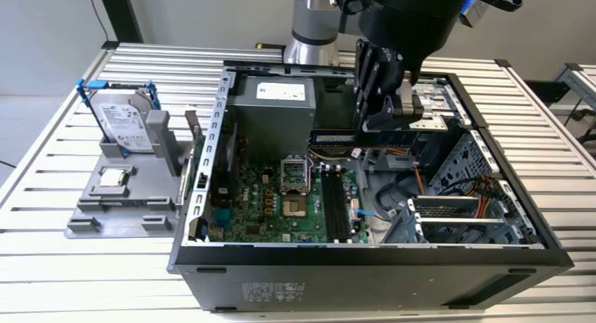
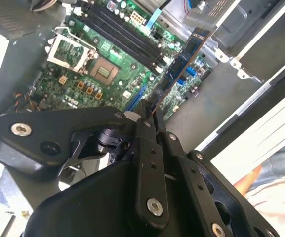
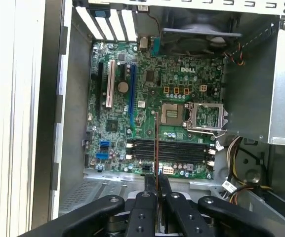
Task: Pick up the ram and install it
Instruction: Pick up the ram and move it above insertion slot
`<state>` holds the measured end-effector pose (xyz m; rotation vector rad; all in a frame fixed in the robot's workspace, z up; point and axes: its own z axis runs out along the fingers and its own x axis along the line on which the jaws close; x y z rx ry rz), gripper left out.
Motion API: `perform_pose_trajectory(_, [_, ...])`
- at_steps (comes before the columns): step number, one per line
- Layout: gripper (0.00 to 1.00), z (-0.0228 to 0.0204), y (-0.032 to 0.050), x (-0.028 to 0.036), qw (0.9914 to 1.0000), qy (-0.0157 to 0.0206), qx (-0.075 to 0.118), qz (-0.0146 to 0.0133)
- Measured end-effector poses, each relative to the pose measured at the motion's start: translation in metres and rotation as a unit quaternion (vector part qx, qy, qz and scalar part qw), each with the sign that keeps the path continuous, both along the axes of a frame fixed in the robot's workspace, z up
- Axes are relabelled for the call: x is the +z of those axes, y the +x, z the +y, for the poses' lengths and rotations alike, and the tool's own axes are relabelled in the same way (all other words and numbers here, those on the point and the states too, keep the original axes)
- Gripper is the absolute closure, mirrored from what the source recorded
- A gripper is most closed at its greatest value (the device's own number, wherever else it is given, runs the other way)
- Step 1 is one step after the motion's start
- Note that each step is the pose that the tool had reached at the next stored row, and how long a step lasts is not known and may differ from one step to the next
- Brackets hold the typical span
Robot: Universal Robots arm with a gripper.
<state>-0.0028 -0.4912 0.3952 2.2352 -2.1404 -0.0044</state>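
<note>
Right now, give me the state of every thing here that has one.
ram, gripped, not yet seated in a slot
gripper, shut on the ram
memory slots, all empty
computer case, side open
processor socket, latch frame flipped open
hard drive, upright in its grey holder outside the case

Setting: robotics lab bench, set up for computer assembly work.

Evidence:
- Worktable of ribbed aluminium profile, with a second such table at the exterior view's right.
- Industrial robot arm standing at the far side of the worktable, its black gripper clamped on the ram.
- Desktop computer case, side panel off, green motherboard exposed.
- Grey moulded fixture just beside the case, holding a hard drive upright.
- Plain pale wall behind.
</note>
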Motion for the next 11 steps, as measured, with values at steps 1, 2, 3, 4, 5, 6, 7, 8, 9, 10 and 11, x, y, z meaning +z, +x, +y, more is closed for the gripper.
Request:
perform_pose_trajectory(1, [1.0,0.0,0.0001,0.0,1.0,0.0,0.0,0.0])
perform_pose_trajectory(2, [1.0,0.0,0.0002,0.0,1.0,0.0,0.0,0.0])
perform_pose_trajectory(3, [1.0,0.0002,0.0003,0.0,1.0,0.0001,0.0,-0.0001])
perform_pose_trajectory(4, [1.0,0.0004,0.0005,0.0,1.0,0.0003,-0.001,0.0])
perform_pose_trajectory(5, [1.0,0.0007,0.0006,0.0001,1.0,0.0008,-0.002,-0.0001])
perform_pose_trajectory(6, [1.0,0.0011,0.0007,0.0,0.99999,0.0017,-0.003,-0.0003])
perform_pose_trajectory(7, [1.0,0.0014,0.0009,-0.0001,0.99999,0.0028,-0.004,-0.0005])
perform_pose_trajectory(8, [1.0,0.0015,0.0011,-0.0001,0.99998,0.004,-0.005,-0.0007])
perform_pose_trajectory(9, [1.0,0.0017,0.0013,-0.0001,0.99996,0.0051,-0.007,-0.0008])
perform_pose_trajectory(10, [1.0,0.0018,0.0016,0.0,0.99994,0.0061,-0.009,-0.001])
perform_pose_trajectory(11, [1.0,0.002,0.0018,0.0,0.9999,0.0071,-0.012,-0.001])
